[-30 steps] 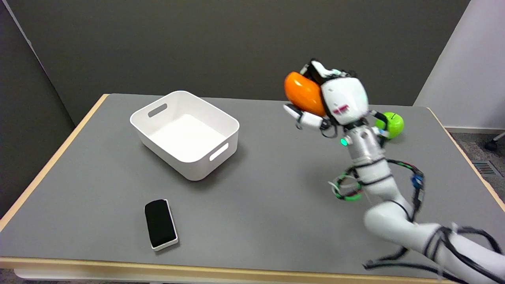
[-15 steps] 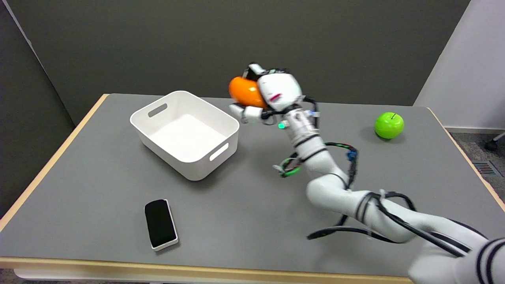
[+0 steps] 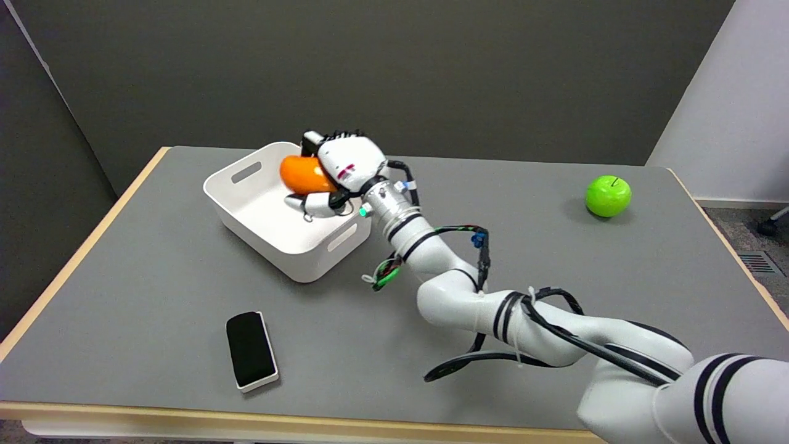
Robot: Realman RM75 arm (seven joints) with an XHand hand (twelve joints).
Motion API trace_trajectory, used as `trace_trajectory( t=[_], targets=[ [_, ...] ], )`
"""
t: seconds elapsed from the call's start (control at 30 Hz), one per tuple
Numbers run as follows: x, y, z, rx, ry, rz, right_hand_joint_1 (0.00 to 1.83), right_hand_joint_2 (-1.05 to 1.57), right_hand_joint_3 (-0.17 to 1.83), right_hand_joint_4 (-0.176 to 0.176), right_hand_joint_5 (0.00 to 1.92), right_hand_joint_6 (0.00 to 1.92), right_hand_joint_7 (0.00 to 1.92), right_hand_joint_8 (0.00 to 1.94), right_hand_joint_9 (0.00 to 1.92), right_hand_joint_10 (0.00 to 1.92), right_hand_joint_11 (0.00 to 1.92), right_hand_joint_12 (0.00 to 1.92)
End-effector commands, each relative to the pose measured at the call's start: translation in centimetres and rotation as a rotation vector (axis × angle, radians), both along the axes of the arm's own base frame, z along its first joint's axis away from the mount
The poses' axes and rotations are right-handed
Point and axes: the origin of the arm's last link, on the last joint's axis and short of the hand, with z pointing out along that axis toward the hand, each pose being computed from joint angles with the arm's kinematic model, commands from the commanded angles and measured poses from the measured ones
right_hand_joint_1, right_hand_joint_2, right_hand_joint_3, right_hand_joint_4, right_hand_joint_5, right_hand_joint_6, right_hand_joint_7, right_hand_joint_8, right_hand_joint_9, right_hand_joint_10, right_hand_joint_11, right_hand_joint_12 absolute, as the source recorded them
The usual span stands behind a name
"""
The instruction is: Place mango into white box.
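Carrying step: hand (image 3: 345, 168) grips mango (image 3: 303, 174) above box (image 3: 246, 209), near the table's far-left corner. Next move likely calls for lowering, then opening fingers.

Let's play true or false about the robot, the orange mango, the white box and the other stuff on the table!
1. The right hand holds the mango. True.
2. The mango lies on the table beside the white box. False: the hand holds it over the box.
3. A green apple sits on the table far from the box. True.
4. The black eraser is inside the box. False: it lies on the table, nearer the camera.
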Motion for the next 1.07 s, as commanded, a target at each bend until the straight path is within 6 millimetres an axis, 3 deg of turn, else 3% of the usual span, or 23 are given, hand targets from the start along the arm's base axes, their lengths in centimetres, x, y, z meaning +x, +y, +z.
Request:
trace_trajectory(
  t=[0.03, 0.07, 0.1, 0.17, 0.23, 0.37, 0.5, 0.77, 0.93, 1.07],
  targets=[
    [-3.6, -1.5, -0.5, -0.006, -0.138, -0.239, 0.47, 0.8, 0.84, 0.038, 0.32, 0.65, 0.52, 0.99, 0.54, 1.1, 0.32, 1.63],
    [-3.7, -1.5, 0.0, -0.01, -0.157, -0.245, 0.35, 0.74, 0.84, 0.046, 0.19, 0.43, 0.34, 0.51, 0.33, 0.82, 0.21, 1.39],
    [-3.7, -1.6, 0.2, -0.012, -0.171, -0.248, 0.29, 0.7, 0.86, 0.049, 0.13, 0.34, 0.24, 0.3, 0.21, 0.69, 0.14, 1.27],
    [-3.8, -1.5, 0.9, -0.014, -0.204, -0.253, 0.23, 0.62, 0.91, 0.05, 0.07, 0.29, 0.12, 0.24, 0.09, 0.55, 0.03, 1.15],
    [-3.6, -1.4, 1.5, -0.017, -0.237, -0.245, 0.14, 0.54, 0.95, 0.059, 0.01, 0.19, 0.0, 0.15, 0.0, 0.26, 0.0, 0.88],
    [-2.3, -1.2, 4.1, -0.053, -0.298, -0.178, 0.15, 0.58, 0.78, 0.042, 0.0, 0.07, 0.0, 0.0, 0.0, 0.01, 0.0, 0.66],
    [0.2, -0.3, 7.8, -0.096, -0.384, -0.067, 0.16, 0.51, 0.89, 0.041, 0.0, 0.03, 0.0, 0.0, 0.0, 0.0, 0.0, 0.62],
    [6.0, 4.5, 23.0, -0.184, -0.91, 0.178, 0.16, 0.62, 0.87, 0.036, 0.0, 0.08, 0.0, 0.0, 0.0, 0.0, 0.0, 0.53],
    [6.8, 8.3, 30.9, -0.201, -1.157, 0.248, 0.16, 0.71, 0.8, 0.029, 0.0, 0.13, 0.0, 0.02, 0.0, 0.04, 0.0, 0.45],
    [5.5, 11.6, 34.9, -0.188, -1.265, 0.304, 0.24, 0.66, 1.01, 0.039, 0.02, 0.17, 0.0, 0.13, 0.0, 0.15, 0.0, 0.48]
  ],
)
